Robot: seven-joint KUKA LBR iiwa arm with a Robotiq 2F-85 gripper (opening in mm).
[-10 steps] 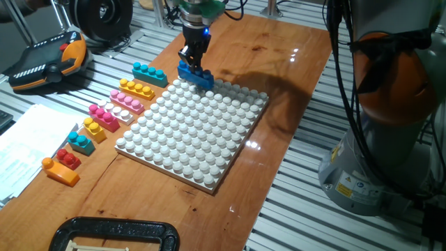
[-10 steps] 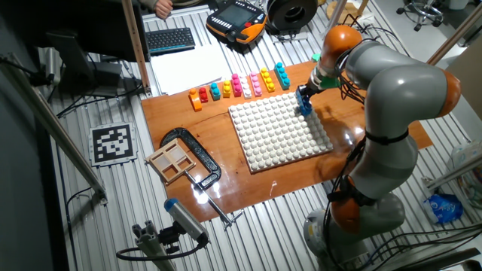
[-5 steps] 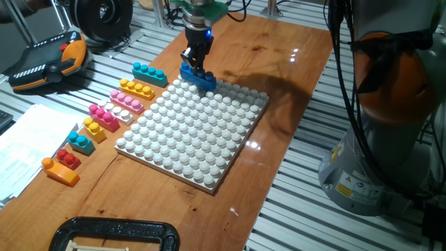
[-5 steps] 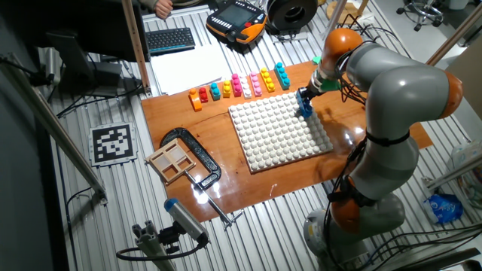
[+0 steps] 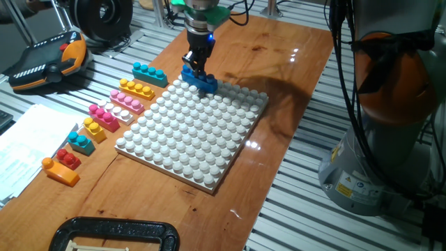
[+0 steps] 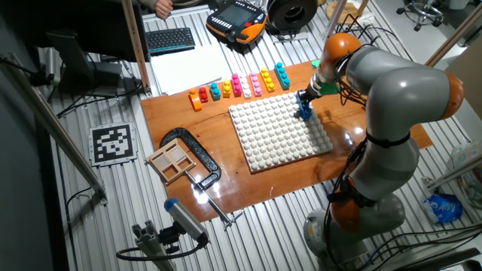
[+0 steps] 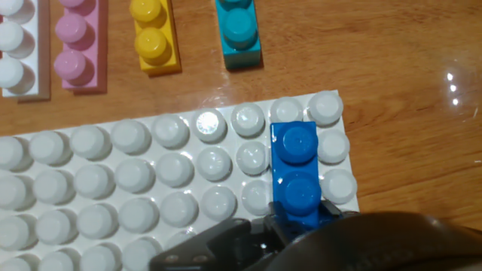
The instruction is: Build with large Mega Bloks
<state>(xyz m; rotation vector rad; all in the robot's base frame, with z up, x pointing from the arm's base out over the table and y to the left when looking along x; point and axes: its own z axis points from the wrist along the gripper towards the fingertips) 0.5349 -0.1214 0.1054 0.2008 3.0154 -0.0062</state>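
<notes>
My gripper (image 5: 197, 68) is shut on a dark blue four-stud brick (image 5: 202, 81) and holds it by the middle at the far corner of the white studded baseplate (image 5: 188, 139). In the hand view the brick (image 7: 295, 175) lies over the second stud column from the plate's right edge (image 7: 335, 184), with the gripper (image 7: 297, 220) at its middle. I cannot tell whether it is pressed down. It also shows in the other fixed view (image 6: 305, 111). Loose bricks line the plate's left side: cyan (image 5: 149, 74), yellow (image 5: 137, 88), pink (image 5: 127, 101), magenta (image 5: 103, 117), red (image 5: 68, 159), orange (image 5: 59, 171).
A black clamp (image 5: 115, 233) sits at the table's near edge, with a wooden box (image 6: 175, 162) beside it. Papers (image 5: 28, 146) and a teach pendant (image 5: 49, 59) lie left of the table. The robot's base (image 5: 376, 160) stands on the right.
The gripper and the dark blue brick have shifted slightly to the right along the baseplate's far edge. Nothing else has moved.
</notes>
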